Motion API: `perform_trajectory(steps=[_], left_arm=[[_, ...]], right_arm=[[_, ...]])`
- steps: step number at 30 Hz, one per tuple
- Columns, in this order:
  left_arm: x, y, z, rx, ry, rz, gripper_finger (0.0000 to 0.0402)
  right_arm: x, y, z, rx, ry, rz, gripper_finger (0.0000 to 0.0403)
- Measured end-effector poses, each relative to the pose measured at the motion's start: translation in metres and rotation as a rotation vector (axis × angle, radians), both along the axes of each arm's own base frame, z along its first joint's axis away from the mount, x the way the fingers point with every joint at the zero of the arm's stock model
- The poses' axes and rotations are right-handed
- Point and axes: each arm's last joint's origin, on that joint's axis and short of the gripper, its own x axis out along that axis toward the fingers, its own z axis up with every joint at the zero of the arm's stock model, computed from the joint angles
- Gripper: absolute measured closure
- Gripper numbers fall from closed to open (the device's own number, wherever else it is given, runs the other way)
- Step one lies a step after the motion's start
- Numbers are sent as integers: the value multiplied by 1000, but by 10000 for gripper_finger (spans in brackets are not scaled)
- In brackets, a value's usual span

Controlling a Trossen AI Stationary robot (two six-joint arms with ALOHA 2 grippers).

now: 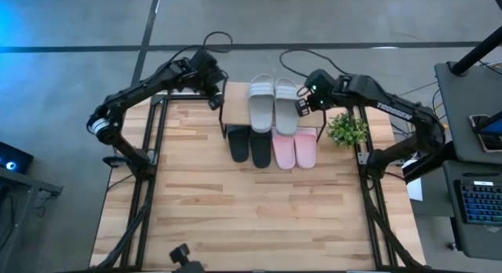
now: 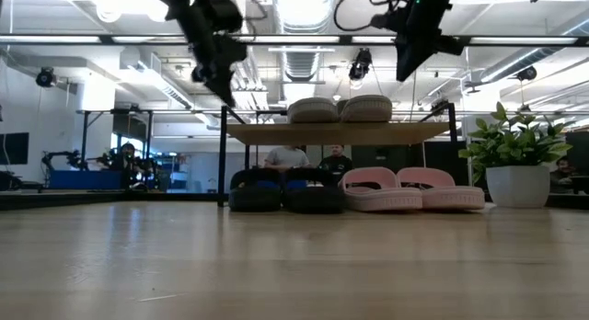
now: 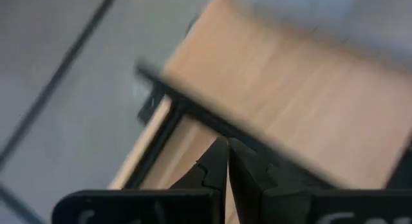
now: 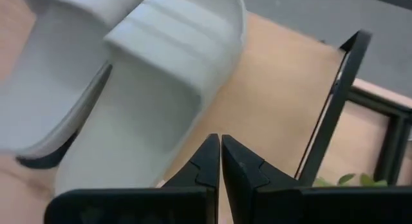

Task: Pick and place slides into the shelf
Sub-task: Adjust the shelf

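Where the shelf (image 1: 271, 116) stands at the upper centre of the high view, its light wooden plank top carries the grey-green slides (image 1: 273, 103) side by side, while the black slides (image 1: 249, 144) and the pale pink slides (image 1: 295, 150) lie on the table (image 1: 235, 210) beneath and just in front of it, the black pair on the left, the pink pair on the right. All six are soft, open-toed sandals with wide straps, and the shelf has thin black metal legs. The left gripper (image 1: 213, 100) hangs by the shelf's upper-left corner with its fingers (image 3: 215, 166) pressed together and nothing between them. The right gripper (image 1: 301, 107) sits just right of the grey-green pair, likewise closed and empty. A small potted plant (image 1: 347, 129) stands at the shelf's right. The table is pale wooden planks on a black frame; beyond it the low view shows a large room with ceiling lights and people (image 2: 336, 162) seated far off.
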Motion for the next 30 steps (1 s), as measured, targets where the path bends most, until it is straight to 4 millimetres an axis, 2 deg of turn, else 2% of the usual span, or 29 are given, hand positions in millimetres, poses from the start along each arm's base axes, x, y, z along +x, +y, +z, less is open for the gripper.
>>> perform_trajectory(steps=[6, 10, 13, 22, 30], left_arm=[[-25, -4, -41, -79, 58, 86, 401], [-28, -16, -57, -151, -80, -75, 402], [-29, -22, -62, -214, -208, -144, 402], [-40, -30, -78, -333, -314, -165, 402], [-36, -26, -71, -283, -394, -182, 402]], right_arm=[[3, 16, 1, -18, 0, -34, 394], [8, 16, -5, -7, 29, -37, 394], [12, 14, -9, 1, 41, -43, 394], [16, 13, -14, 8, 59, -43, 394], [16, 13, -14, 9, 57, -46, 394]])
